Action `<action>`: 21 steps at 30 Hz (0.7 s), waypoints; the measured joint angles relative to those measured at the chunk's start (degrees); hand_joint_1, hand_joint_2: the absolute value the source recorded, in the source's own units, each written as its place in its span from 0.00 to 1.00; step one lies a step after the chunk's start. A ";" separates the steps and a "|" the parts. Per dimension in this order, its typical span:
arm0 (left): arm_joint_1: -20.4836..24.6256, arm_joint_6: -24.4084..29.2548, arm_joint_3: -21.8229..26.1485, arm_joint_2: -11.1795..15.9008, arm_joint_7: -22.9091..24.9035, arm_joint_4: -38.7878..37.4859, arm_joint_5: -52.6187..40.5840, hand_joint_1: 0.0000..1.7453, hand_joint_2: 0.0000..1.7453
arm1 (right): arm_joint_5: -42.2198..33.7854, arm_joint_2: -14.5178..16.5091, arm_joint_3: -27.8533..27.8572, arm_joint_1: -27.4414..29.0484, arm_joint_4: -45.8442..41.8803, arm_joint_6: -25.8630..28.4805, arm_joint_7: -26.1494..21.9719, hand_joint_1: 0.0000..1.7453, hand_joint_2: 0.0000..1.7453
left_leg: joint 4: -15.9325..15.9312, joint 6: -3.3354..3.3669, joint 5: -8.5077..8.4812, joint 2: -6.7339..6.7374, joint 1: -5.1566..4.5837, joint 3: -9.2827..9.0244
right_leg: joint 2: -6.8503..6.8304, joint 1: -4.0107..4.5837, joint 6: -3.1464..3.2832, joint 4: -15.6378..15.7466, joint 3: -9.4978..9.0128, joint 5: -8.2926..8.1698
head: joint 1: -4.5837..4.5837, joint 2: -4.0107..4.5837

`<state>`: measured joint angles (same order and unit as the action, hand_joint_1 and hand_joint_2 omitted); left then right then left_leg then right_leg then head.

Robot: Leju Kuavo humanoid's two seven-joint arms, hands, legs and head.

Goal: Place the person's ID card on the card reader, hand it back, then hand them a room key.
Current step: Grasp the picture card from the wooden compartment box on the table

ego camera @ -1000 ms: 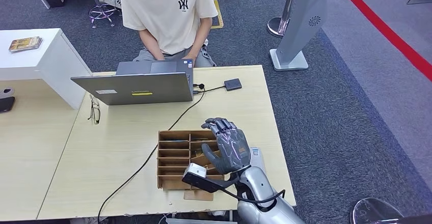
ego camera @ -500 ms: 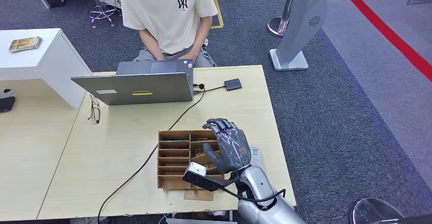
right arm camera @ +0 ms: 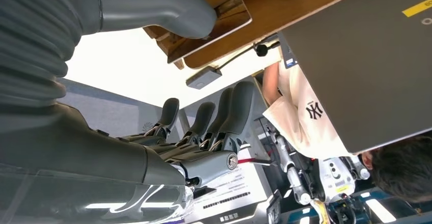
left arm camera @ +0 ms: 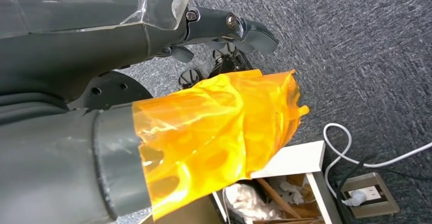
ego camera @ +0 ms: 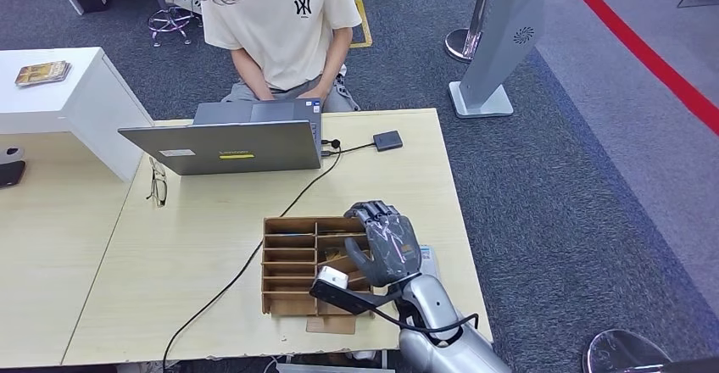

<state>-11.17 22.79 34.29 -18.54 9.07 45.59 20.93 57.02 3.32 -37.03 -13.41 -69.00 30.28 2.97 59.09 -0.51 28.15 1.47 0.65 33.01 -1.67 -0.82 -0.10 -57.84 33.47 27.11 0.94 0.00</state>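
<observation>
Big pale wood worktop [ego camera: 203,220] takes up most of the head view, with a person [ego camera: 280,25] sitting at the far side in a cream tee that has a dark "NY" logo on the chest. In front of them is a grey laptop [ego camera: 225,144], lid back toward the robot, with a yellow sticker and a small white label I can't read. Nearer the robot sits a wooden slotted organizer [ego camera: 297,263]; a black cable [ego camera: 280,212] runs past its corner to a small dark card reader [ego camera: 387,141] near the far edge. Glasses [ego camera: 158,185] lie left of the laptop.

The right hand [ego camera: 386,244] hovers over the organizer's right side, fingers loosely apart, nothing in it as far as I can tell. The left hand [left arm camera: 224,25] hangs over grey carpet, fingers open, holding nothing. A pale card-like thing [ego camera: 429,258] peeks out beside the right hand; can't tell if it's the ID card.
</observation>
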 joint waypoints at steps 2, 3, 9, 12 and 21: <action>-0.12 0.14 -0.20 -0.05 0.02 0.26 0.14 0.00 0.00 | 0.03 0.00 0.16 -0.01 0.44 0.09 0.00 0.45 1.00 | 0.00 0.00 0.00 0.00 0.00 0.00 | 0.00 0.00 0.00 0.00 0.00 0.00 | 0.01 0.00; -0.15 0.31 -0.27 -0.07 0.02 0.35 0.22 0.00 0.00 | 0.04 0.00 0.23 -0.01 0.71 0.14 0.00 0.46 1.00 | 0.00 0.00 0.00 0.00 0.00 0.00 | 0.00 0.00 0.00 0.00 0.00 0.00 | 0.00 0.00; -0.68 0.74 -0.96 -0.15 0.14 0.90 0.55 0.00 0.00 | 0.08 0.00 0.84 -0.01 2.22 0.21 -0.01 0.59 1.00 | 0.00 0.00 0.00 0.00 0.00 0.00 | 0.00 0.00 0.00 0.00 0.00 0.00 | 0.00 0.00; -0.74 0.94 -1.14 -0.18 0.23 1.01 0.61 0.00 0.00 | 0.38 0.00 1.21 -0.01 2.80 0.21 0.02 0.73 1.00 | 0.00 0.00 0.00 0.00 0.00 0.00 | 0.00 0.00 0.00 0.00 0.00 0.00 | -0.01 0.00; -0.78 0.68 -1.22 -0.24 0.37 1.43 0.68 0.00 0.00 | 0.57 0.00 1.49 -0.37 3.42 0.21 0.00 0.95 1.00 | 0.00 0.00 0.00 0.00 0.00 -0.01 | 0.00 0.00 0.00 0.00 0.00 0.00 | -0.02 0.00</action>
<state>-11.95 23.47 33.07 -18.78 9.44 47.02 21.62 57.59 3.32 -35.54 -13.78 -65.58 30.49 2.97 59.09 -0.51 28.15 1.47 0.65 33.00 -1.67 -0.82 -0.10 -57.84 33.47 27.11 0.93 0.00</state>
